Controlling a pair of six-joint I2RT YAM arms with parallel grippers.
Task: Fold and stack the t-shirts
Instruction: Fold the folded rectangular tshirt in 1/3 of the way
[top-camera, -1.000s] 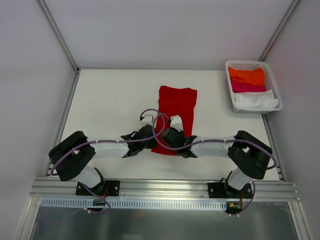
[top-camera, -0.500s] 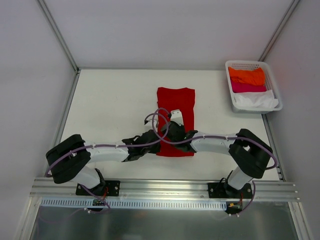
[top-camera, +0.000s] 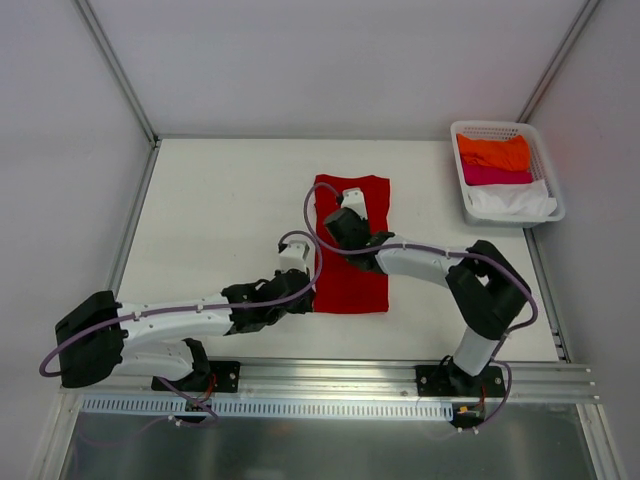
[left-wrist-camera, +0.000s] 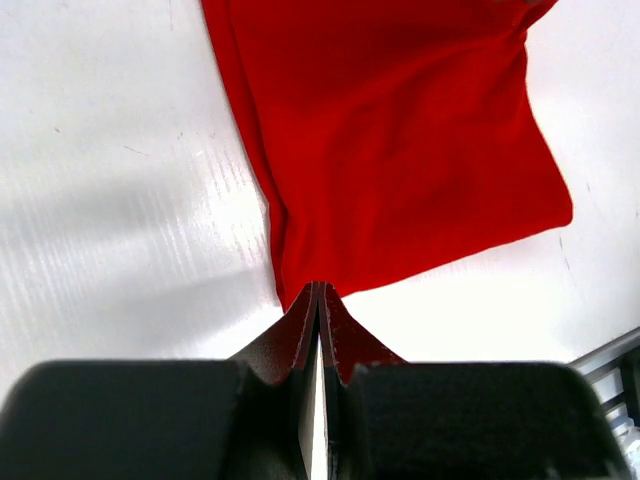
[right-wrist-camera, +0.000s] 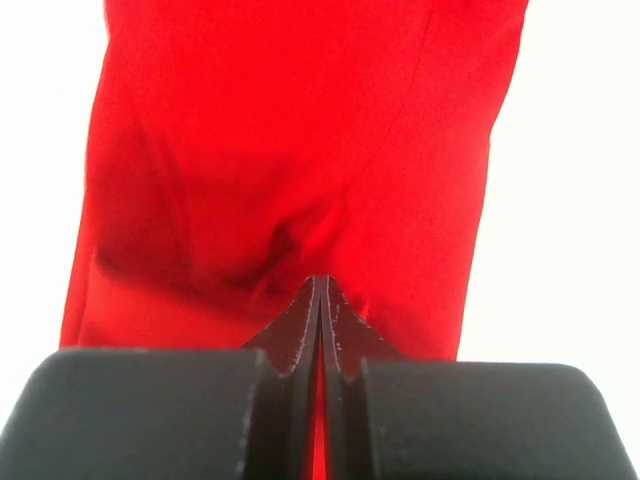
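Note:
The deep red t-shirt (top-camera: 352, 268) lies on the white table as a long narrow strip. It shows in the left wrist view (left-wrist-camera: 400, 130) and fills most of the right wrist view (right-wrist-camera: 300, 150). My left gripper (top-camera: 306, 298) is shut and empty above the shirt's near left corner. My right gripper (top-camera: 341, 214) is over the far half of the shirt, shut and empty. The orange (top-camera: 493, 152), magenta pink (top-camera: 495, 175) and white (top-camera: 510, 200) t-shirts lie in the basket.
The white plastic lattice basket (top-camera: 458, 130) stands at the far right corner of the table (top-camera: 220, 210). Metal frame posts run along the table's left and right edges. A rail (top-camera: 330, 375) crosses the near edge by the arm bases.
The right gripper has moved from the shirt's near edge toward its far half. The left arm has stretched out low by the near left corner. The red shirt now lies straighter.

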